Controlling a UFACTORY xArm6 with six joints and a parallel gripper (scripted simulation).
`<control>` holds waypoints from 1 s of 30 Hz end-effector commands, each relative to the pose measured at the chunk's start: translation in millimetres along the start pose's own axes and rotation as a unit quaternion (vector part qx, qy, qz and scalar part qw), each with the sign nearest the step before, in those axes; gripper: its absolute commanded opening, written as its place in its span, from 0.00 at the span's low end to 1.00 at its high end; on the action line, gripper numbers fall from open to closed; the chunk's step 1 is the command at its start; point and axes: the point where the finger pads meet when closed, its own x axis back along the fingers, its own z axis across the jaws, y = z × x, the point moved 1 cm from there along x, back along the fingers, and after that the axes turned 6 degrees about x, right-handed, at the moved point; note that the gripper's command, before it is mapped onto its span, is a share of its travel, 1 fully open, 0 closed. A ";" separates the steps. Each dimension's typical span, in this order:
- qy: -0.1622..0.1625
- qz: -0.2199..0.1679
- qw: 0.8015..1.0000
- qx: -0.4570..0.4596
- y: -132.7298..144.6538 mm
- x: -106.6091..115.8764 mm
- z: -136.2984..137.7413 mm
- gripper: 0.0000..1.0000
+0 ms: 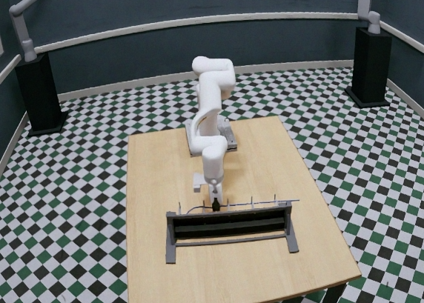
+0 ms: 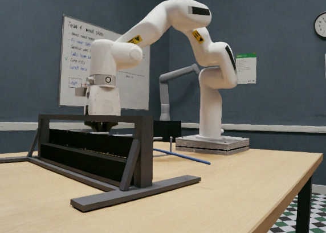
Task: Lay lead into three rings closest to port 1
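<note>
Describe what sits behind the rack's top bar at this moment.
Behind the rack the gripper, shut on the lead, hangs low among the steel rings. The lead's blue end pokes out sideways. The exterior view hides the fingertips and whether the lead sits inside any ring.

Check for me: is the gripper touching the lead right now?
Touching. In the top view the gripper sits shut on the lead behind the rack, with the lead running out from both sides of its fingers.

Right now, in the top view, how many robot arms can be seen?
3. The white arm stands on the table, its gripper shut on the lead. One grey arm is on the black pedestal at back left, another at back right.
</note>
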 end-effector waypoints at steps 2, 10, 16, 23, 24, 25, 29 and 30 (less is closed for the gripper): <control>-0.003 0.000 1.000 0.000 -0.8 2.3 -8.4 0.00; -0.003 0.000 1.000 0.000 -1.8 2.4 -17.9 0.00; -0.003 0.000 1.000 0.000 -2.8 2.4 -27.4 0.00; -0.003 0.000 1.000 0.000 -3.6 2.5 -35.1 0.00; -0.003 0.000 1.000 0.000 -3.7 2.5 -35.8 0.00; -0.003 0.000 1.000 0.000 -3.8 2.5 -36.4 0.00; -0.003 0.000 1.000 0.000 -3.8 2.5 -37.3 0.00; -0.003 0.000 1.000 0.000 -3.9 2.5 -37.5 0.00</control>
